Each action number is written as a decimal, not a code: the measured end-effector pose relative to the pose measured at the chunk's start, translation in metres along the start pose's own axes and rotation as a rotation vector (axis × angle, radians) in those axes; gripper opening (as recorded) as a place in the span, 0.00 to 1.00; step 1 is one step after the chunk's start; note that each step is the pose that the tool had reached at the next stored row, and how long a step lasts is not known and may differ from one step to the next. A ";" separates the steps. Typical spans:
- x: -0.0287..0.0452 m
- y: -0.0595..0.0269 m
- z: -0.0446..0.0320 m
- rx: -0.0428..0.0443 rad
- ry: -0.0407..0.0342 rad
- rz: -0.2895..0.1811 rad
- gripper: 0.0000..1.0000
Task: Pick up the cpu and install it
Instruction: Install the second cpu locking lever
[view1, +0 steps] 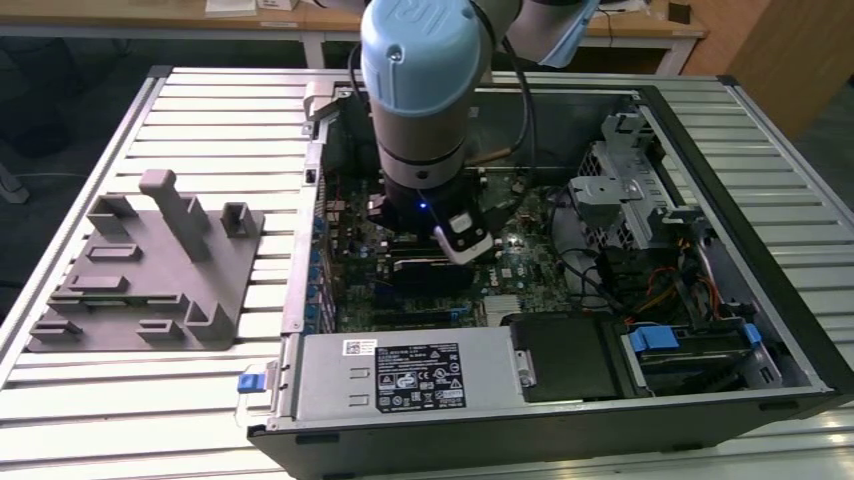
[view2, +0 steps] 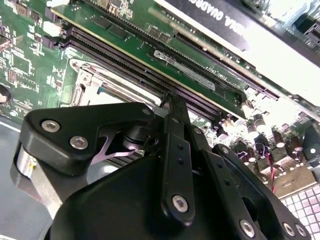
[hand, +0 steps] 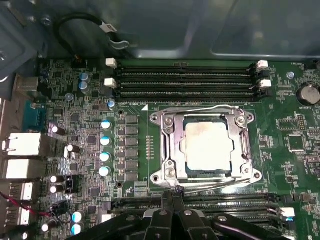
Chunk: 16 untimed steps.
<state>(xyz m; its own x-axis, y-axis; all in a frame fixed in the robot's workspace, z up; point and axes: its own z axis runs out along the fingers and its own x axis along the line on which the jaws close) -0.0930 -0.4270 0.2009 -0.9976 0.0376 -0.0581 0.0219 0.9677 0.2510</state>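
Tool (hand: 172, 194) closed, empty, beside cpu (hand: 207, 146)

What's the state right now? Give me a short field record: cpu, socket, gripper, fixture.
cpu: silvery square chip lying flat inside the socket frame
socket: metal frame around the chip on the green motherboard
gripper: fingers together, nothing between them, tips just beside the socket's edge, above the memory slots
arm: reaching down into the open computer case
fixture: grey, on the slatted table, at the exterior view's left
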 end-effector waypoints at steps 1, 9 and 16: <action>0.0004 -0.0001 0.0007 -0.0030 -0.0001 0.000 0.11; 0.0043 -0.0003 0.0063 -0.0255 -0.0007 0.006 0.11; 0.0076 0.0027 0.0109 -0.0382 -0.0015 0.011 0.11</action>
<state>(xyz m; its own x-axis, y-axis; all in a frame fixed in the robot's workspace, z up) -0.0999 -0.4214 0.1905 -0.9972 0.0487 -0.0565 0.0304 0.9570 0.2884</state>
